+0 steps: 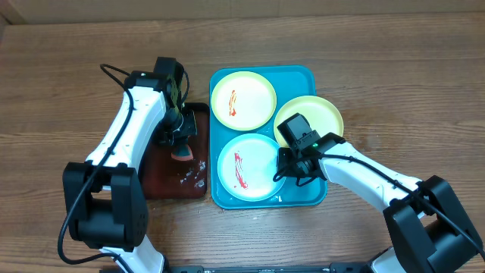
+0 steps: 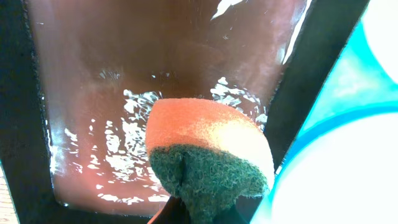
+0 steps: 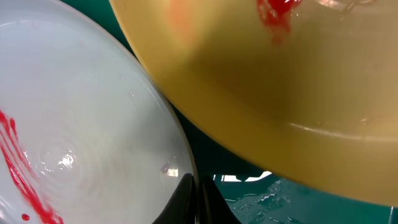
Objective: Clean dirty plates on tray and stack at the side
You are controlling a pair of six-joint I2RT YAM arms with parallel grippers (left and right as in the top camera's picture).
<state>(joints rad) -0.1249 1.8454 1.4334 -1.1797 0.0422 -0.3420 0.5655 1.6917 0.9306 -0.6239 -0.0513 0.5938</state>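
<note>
Yellow-green plate (image 3: pixel 261 106) fills upper right of right-wrist view, red smear, riding tray (image 1: pixel 303 76) right rim. Blue plate (image 1: pixel 250 165) + 2nd yellow plate (image 1: pixel 242 98) inside tray, both smeared. Right jaws closed at blue rim, grip unclear. Left jaws clamp sponge (image 2: pixel 208 155) over wet brown tray (image 1: pixel 151 171). Risks: unheld plate skids under scrubbing; sponge drips on worktop (image 1: pixel 379 61).

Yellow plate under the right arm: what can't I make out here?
- Yellow plate: how far its smear runs. Overhead the right arm covers it, and the right wrist view cuts it at the top edge.
- Right pincer: whether it touches the blue plate; too close, blurred.
- Sponge: how it is gripped, cut off by the left wrist view's bottom edge.
</note>
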